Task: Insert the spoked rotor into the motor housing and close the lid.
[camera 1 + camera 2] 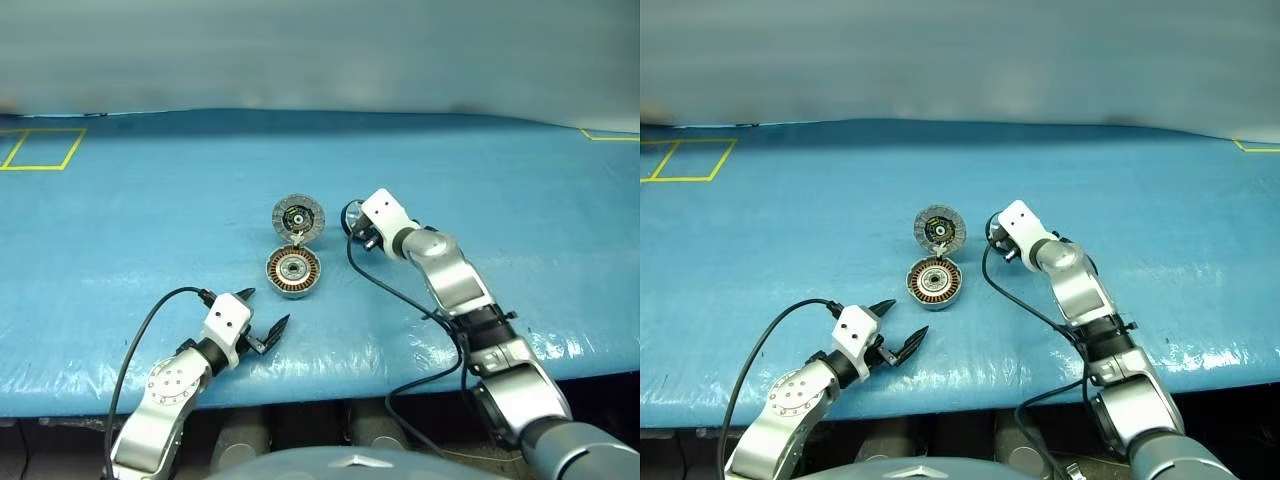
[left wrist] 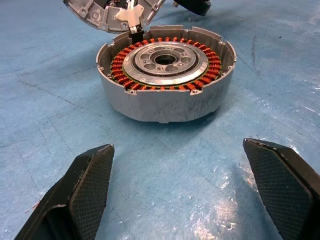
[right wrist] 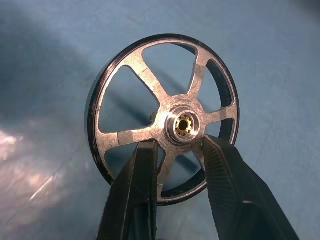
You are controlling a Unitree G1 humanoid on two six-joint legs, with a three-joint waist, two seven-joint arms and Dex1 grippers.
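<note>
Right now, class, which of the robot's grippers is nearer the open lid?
Right. The right gripper, at the spoked rotor, is just beside the lid; the left gripper sits in front of the motor housing.

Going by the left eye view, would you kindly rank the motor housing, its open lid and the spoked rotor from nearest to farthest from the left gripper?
1. Motor housing: just ahead of the left gripper, slightly to its right.
2. Lid: directly behind the housing, lying open.
3. Spoked rotor: farthest, off to the right, at the right gripper fingers.
</note>
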